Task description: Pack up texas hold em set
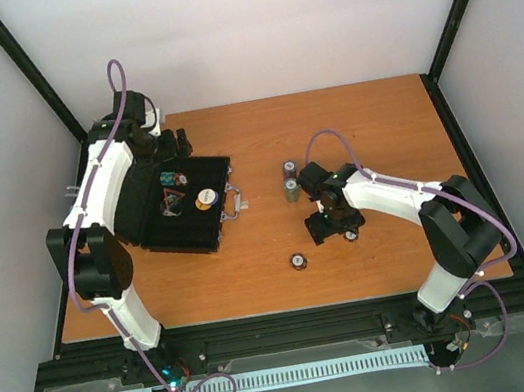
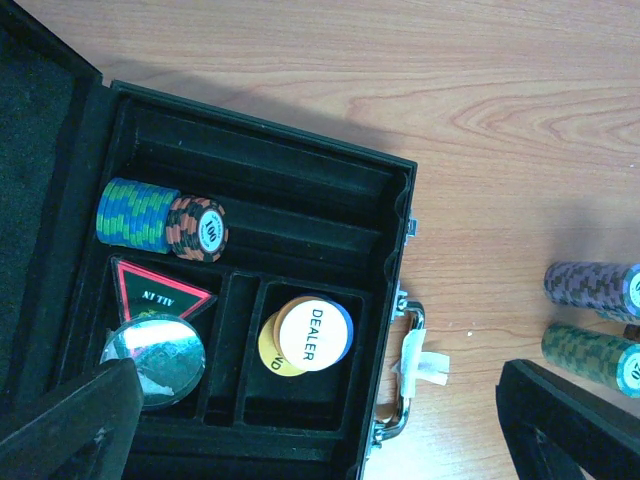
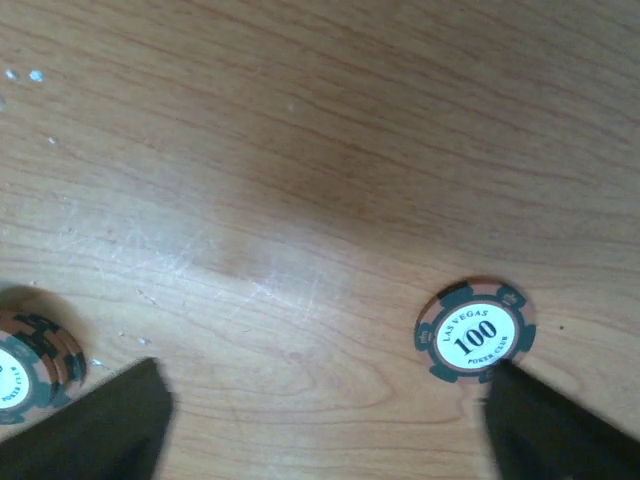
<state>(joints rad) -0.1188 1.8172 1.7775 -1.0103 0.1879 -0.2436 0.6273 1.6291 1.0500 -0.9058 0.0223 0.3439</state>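
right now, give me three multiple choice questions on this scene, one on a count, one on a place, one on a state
1. In the left wrist view, how many chip stacks lie on the table?
A. one B. two C. four
2. Where is the dealer disc?
A. in the case B. on the table C. on a stack
3. The right gripper is:
A. shut on a stack B. open, empty C. shut on the disc

1 B: a purple stack and a green stack lie there.
2 A: it lies in a case compartment.
3 B: its fingers stand apart with only table between them.
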